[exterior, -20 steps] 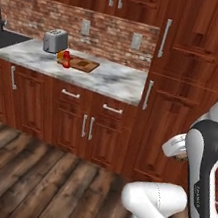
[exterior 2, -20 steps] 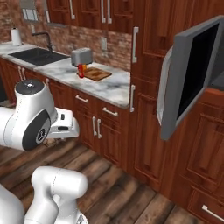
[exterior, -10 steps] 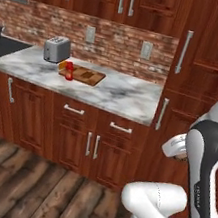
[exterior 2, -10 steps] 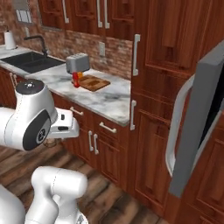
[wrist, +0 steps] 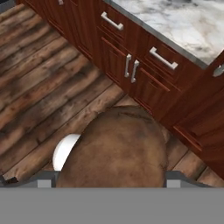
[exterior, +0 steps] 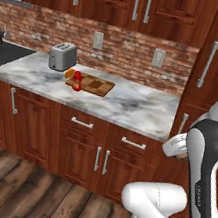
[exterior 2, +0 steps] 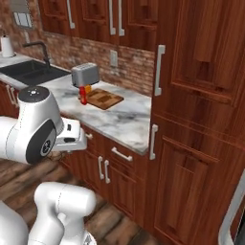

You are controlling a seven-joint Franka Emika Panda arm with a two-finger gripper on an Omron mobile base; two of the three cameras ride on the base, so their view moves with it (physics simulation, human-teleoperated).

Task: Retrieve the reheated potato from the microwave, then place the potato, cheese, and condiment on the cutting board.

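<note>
The gripper (wrist: 109, 186) grasps the round, mottled brown potato (wrist: 114, 148) across its widest part; it appears firm, light and roll-prone.

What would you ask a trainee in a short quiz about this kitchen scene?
1. True or false: the toaster stands on the counter, to the left of the cutting board.
2. In the hand view, what sits between the fingertips of the claw? A. a brown potato B. a green apple C. a spoon
3. In one word: what colour is the bottle at the cutting board's left end?
Key: 1 true; 2 A; 3 red.
</note>
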